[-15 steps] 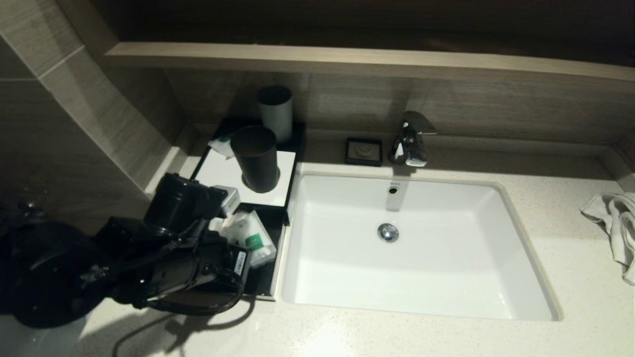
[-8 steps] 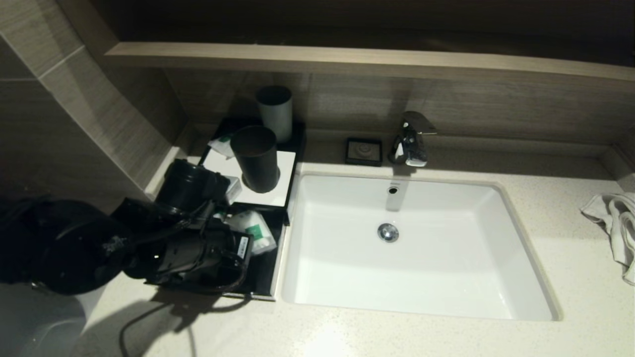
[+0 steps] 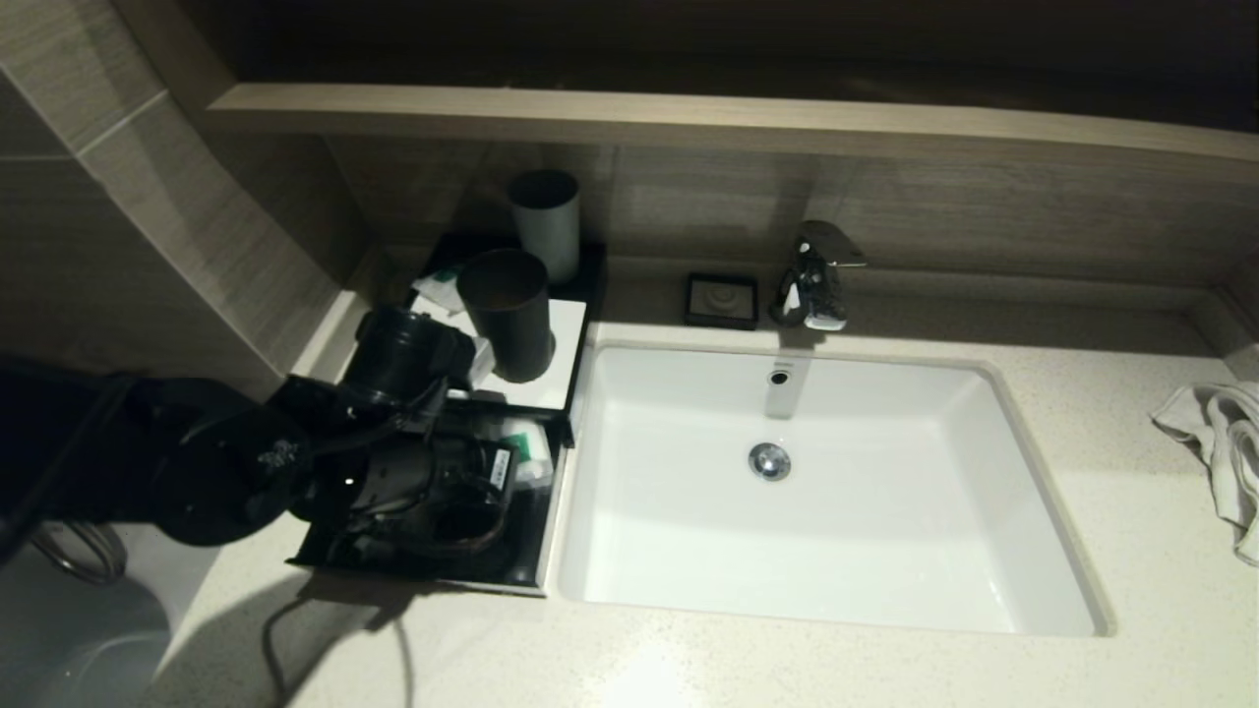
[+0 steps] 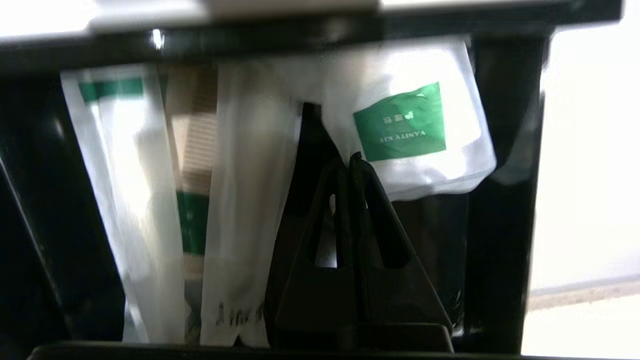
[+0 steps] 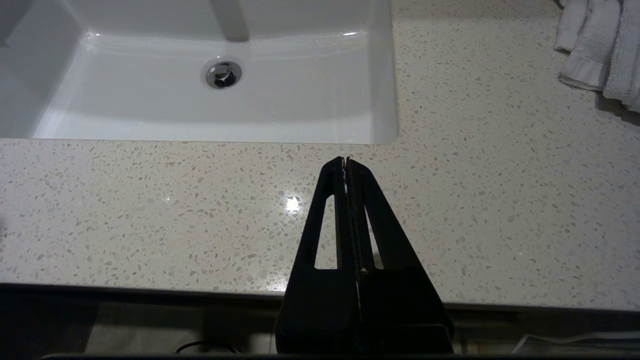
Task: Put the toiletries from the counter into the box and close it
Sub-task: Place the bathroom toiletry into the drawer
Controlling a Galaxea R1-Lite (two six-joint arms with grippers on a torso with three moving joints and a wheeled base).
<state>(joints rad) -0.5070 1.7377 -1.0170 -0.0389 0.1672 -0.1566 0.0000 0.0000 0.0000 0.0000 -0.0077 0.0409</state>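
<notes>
The black box (image 3: 554,324) with its white top stands left of the sink, its drawer (image 3: 433,582) pulled out towards me. Several toiletries lie in the drawer: long sachets (image 4: 125,200) (image 4: 245,200) and a squarish green-labelled one (image 4: 415,125) (image 3: 526,447). My left gripper (image 4: 348,159) is shut, low inside the drawer, its tip against the squarish sachet's edge. In the head view the left arm (image 3: 423,482) covers most of the drawer. Another sachet (image 3: 436,287) lies on the box to the left of the cups. My right gripper (image 5: 346,161) is shut and empty over the counter (image 5: 150,210) in front of the sink.
A black cup (image 3: 507,315) and a grey cup (image 3: 546,221) stand on the box top. The white sink (image 3: 816,492), faucet (image 3: 814,275) and small black soap dish (image 3: 722,300) lie to the right. A crumpled towel (image 3: 1220,442) sits at the far right.
My left arm has moved forward over the open drawer towards the box. The green-labelled sachets have slid back under the box's top. The drawer front has not moved.
</notes>
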